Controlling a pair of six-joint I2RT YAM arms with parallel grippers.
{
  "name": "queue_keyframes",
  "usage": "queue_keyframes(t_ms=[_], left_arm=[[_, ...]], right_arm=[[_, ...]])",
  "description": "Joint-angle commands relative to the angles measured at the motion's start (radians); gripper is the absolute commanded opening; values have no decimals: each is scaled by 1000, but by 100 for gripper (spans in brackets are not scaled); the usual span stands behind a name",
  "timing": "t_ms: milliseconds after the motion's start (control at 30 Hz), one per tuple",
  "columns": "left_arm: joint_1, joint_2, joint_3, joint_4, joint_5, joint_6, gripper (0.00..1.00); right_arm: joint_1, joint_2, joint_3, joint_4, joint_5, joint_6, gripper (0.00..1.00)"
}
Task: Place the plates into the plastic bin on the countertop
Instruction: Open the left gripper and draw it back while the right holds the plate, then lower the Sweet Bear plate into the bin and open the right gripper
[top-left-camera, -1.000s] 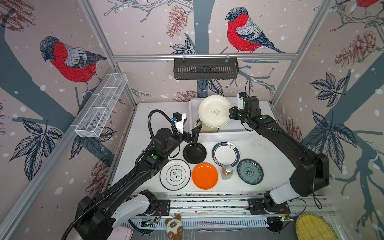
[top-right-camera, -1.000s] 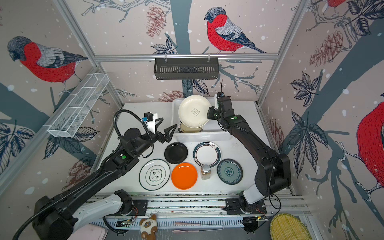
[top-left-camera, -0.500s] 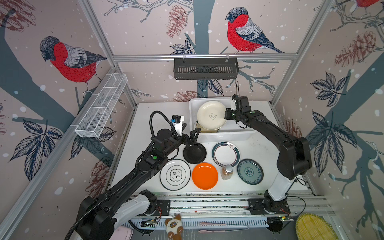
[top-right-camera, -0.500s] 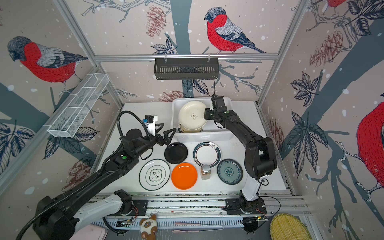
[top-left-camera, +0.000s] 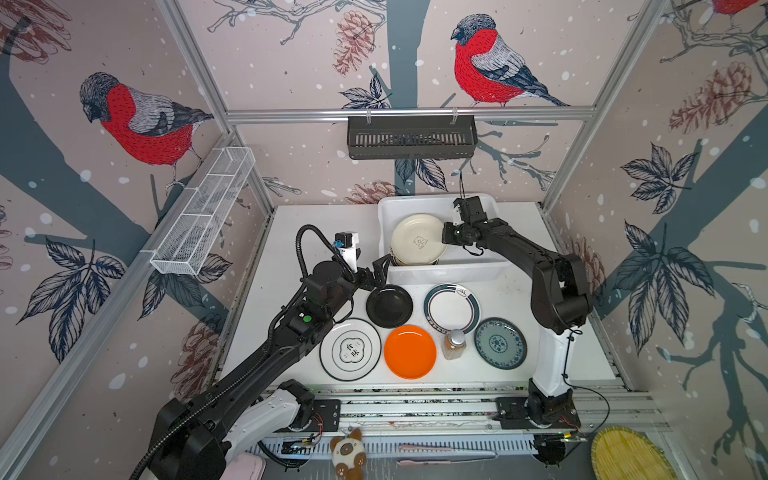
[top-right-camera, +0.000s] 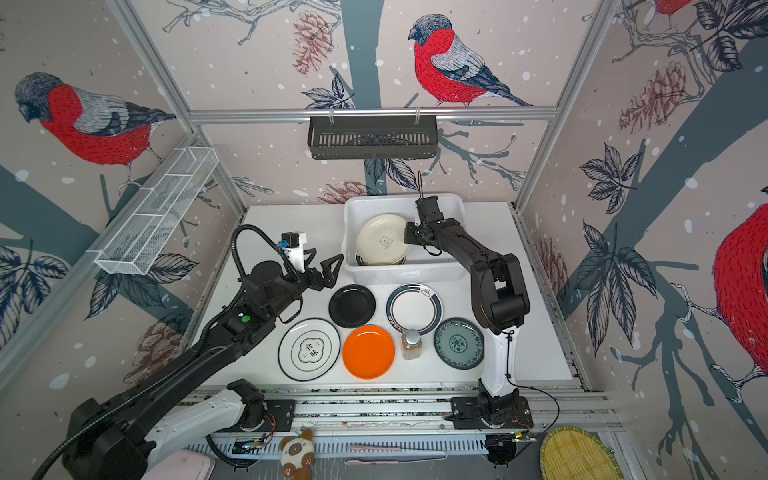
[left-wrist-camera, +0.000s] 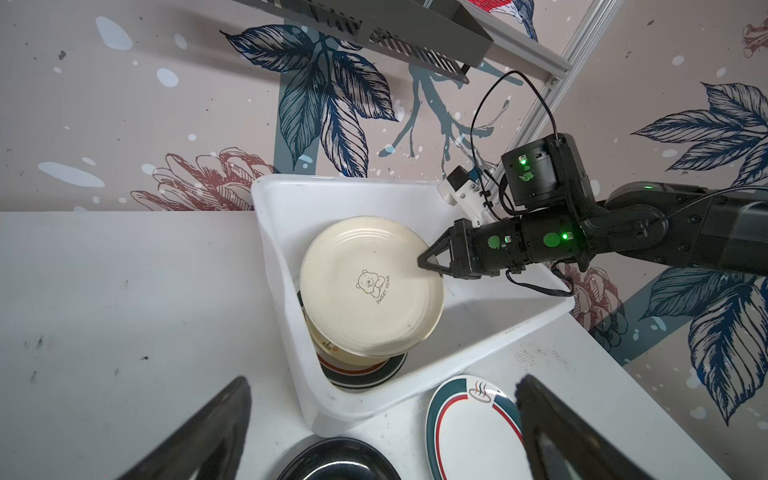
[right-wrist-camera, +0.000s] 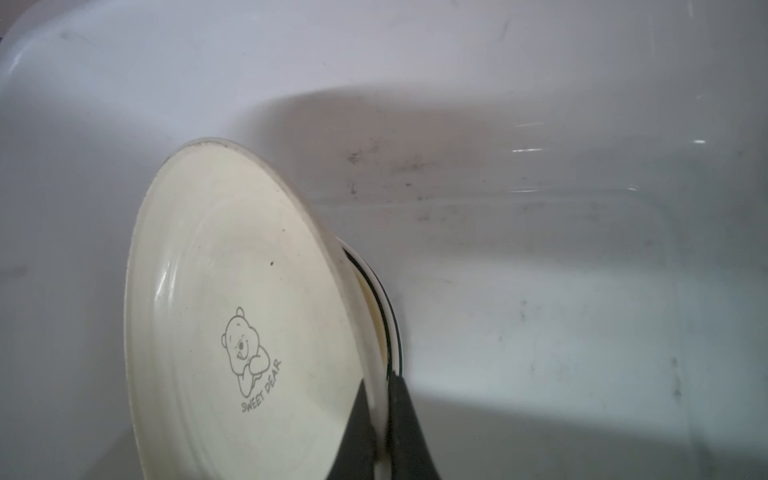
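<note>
Cream in colour, the bear plate (top-left-camera: 417, 243) is what has changed. A second ago the right gripper (left-wrist-camera: 430, 264) held it high and tilted above the plastic bin (top-left-camera: 453, 270). Now it is low inside the bin and seems to rest on the stack (left-wrist-camera: 361, 370) of plates already there, a little off-centre and not fully flat. The right arm has folded at the elbow to bring it down. The right claw is closed on the rim of the plate, with one finger over it and one under, so the plate is not yet released.

The left gripper (top-right-camera: 322, 262) has moved very little. It hangs with its jaws wide apart and holds nothing, between the front wall of the bin and the black plate (top-left-camera: 389, 306).

We judge that this plate is almost placed and only the opening of the claw is missing. Five plates are left on the countertop (top-left-camera: 316, 232): the black plate, the teal-rimmed plate (top-left-camera: 452, 307), the emblem plate (top-left-camera: 350, 349), the orange plate (top-left-camera: 409, 352) and the patterned plate (top-left-camera: 500, 343). An amber bottle (top-left-camera: 454, 344) stands among them, just beside the teal-rimmed plate, and it can be in the way later.
</note>
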Motion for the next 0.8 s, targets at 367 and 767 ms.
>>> queue_keyframes(t_ms=[367,767], left_arm=[[2,-15,-8,-22,-83,9,98],[2,-24,-9,-72,-156,4,98]], right_arm=[[14,84,66,-41,17,15,2],[22,115,101,-61,2,1,30]])
